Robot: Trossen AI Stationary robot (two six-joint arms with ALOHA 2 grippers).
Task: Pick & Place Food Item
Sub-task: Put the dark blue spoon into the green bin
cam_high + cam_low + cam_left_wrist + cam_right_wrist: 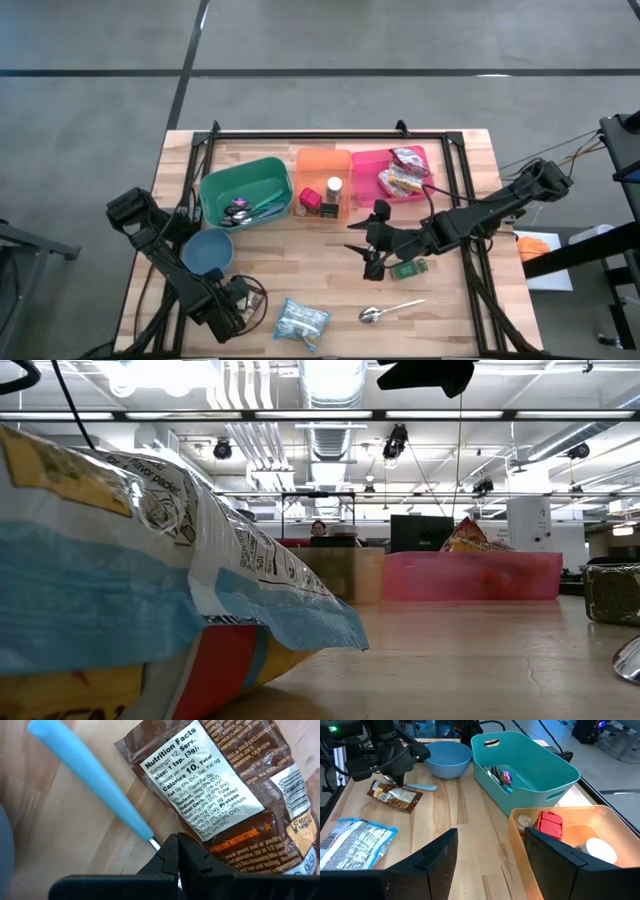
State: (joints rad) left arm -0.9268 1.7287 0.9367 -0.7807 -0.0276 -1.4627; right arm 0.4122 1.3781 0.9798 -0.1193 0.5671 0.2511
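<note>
Lying flat on the worktop (pixel 470 820) beside the blue bowl (pixel 447 757), the brown packet (pixel 220 795) looks light, thin, crinkly & slippery, so left fingers (pixel 177 855), pressed together just over it, should prob. open and pinch one edge, while right fingers (pixel 492 857) wait spread near the orange bin (pixel 560 840)

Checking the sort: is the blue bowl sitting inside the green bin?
No, the blue bowl sits on the table beside the green bin, not inside.
</note>
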